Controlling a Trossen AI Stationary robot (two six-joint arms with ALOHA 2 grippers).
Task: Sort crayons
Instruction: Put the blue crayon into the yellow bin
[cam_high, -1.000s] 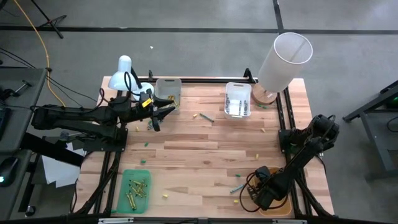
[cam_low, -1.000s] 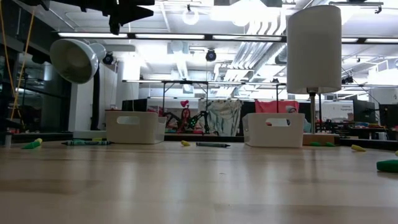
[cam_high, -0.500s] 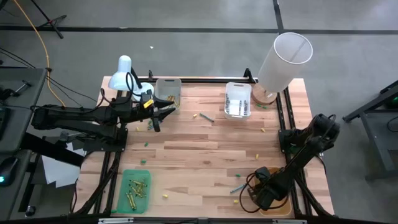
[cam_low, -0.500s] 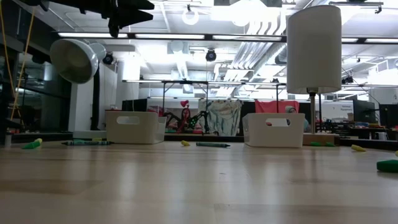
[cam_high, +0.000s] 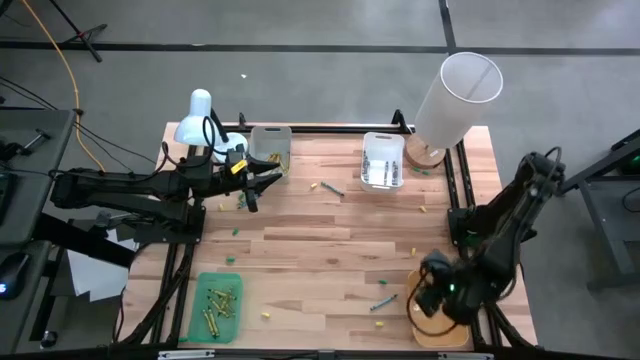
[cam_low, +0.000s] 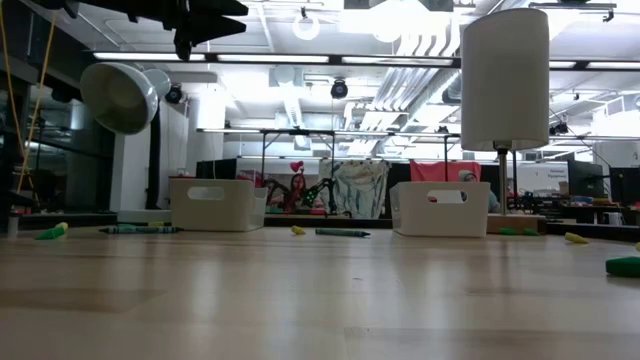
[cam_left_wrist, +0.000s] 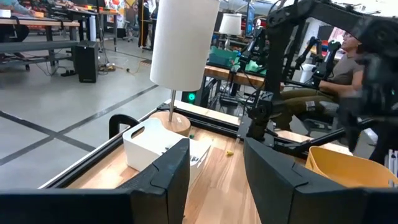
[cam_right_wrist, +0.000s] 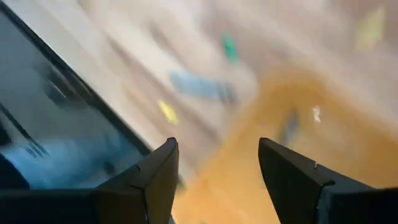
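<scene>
We list two dark jointed arms: left arm (cam_high: 140, 188) with yellow tag and black cables; right arm (cam_high: 500, 225) matte black; blocky dark fingers (cam_left_wrist: 163, 177).

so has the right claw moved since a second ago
Yes. In the high view the right claw has lifted and shifted slightly toward the table's far edge, now over the orange tray, with its fingers open and empty.

Bright overhead light; blurred right-wrist view.

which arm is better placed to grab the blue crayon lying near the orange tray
Right. The right gripper hangs open over the orange tray, just beside the blue crayon; the left gripper is across the table.
</scene>
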